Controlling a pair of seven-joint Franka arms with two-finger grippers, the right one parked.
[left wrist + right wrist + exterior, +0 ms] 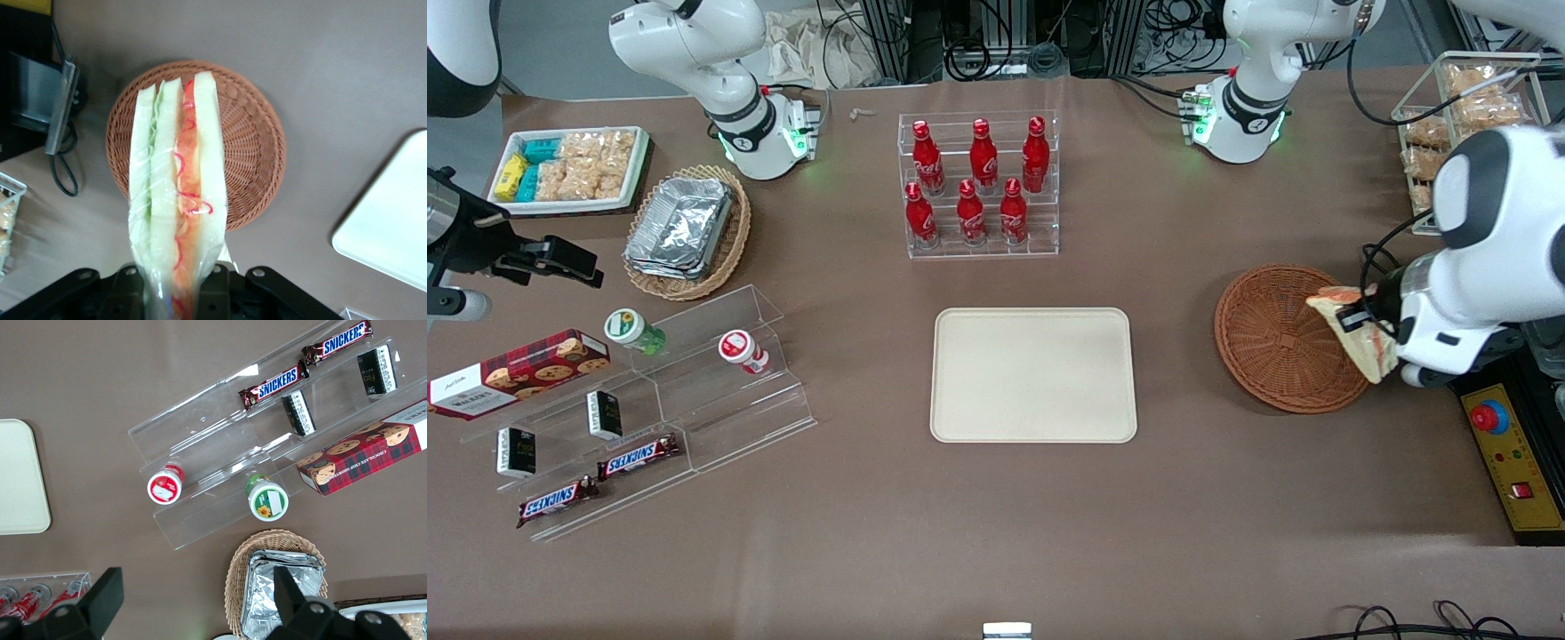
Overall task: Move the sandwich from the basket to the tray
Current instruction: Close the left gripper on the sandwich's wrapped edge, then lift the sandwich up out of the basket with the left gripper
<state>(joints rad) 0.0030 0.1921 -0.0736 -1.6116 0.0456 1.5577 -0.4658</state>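
while above one basket [1272,342], the end effector [1371,324] (closed) grips one sandwich [1356,333].

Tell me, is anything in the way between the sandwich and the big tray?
Nothing visible. The gripper holds the sandwich above the basket edge, and only the rest of the basket and bare table lie between there and the tray.

My black gripper [180,293] grips the sandwich [177,193], pale bread striped red, orange and green, over the reddish-brown woven basket [1276,342]; cream tray [1033,374], brown desk [996,533].
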